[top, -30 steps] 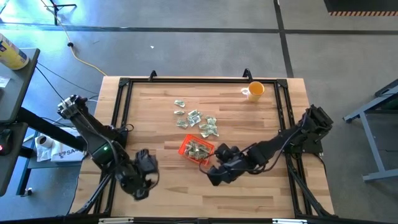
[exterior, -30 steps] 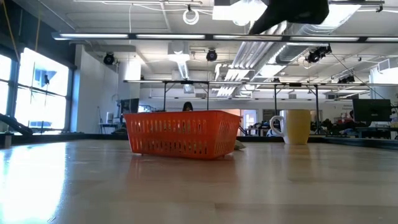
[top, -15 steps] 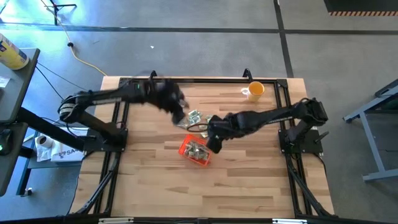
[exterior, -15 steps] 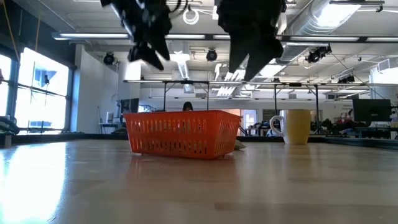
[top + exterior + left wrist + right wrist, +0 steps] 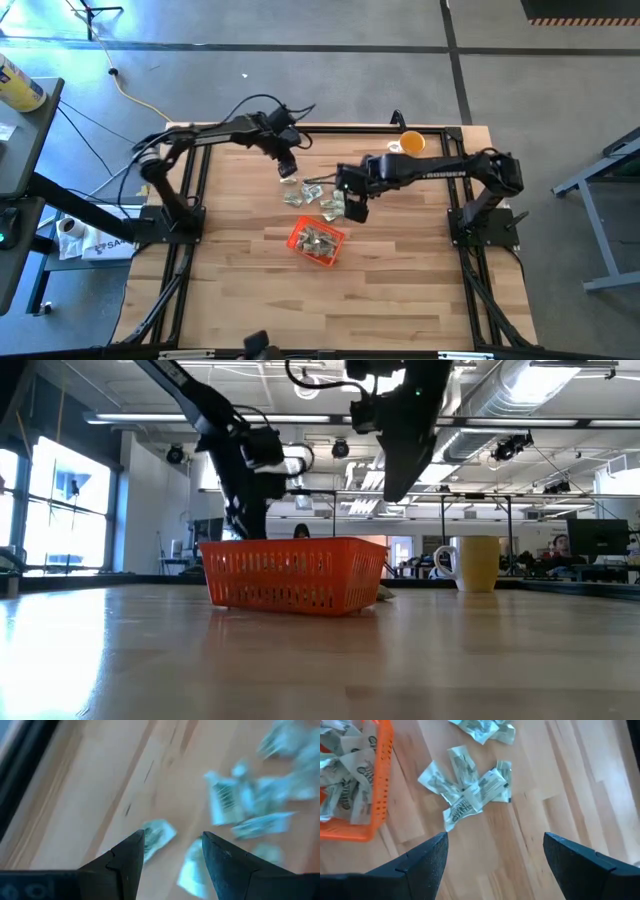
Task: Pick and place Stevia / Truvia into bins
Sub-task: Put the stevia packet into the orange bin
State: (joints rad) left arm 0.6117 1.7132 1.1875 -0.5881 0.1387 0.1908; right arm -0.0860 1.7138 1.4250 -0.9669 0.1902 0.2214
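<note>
Sachets (image 5: pixel 470 795) flat, crinkly paper; bin (image 5: pixel 382 780) orange mesh

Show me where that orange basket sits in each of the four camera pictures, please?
High view: the orange bin sits at table centre, nearer the front edge.
Low view: the bin is left of centre, standing on the table.
Left wrist view: not in it.
Right wrist view: its corner shows at the upper left.
Shared landmark: the loose sachets beside the bin.

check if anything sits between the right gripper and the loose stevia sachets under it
Nothing visible does. The right gripper is open above a small cluster of sachets with only bare wooden table between. The orange bin sits off to one side, out of the path.
</note>
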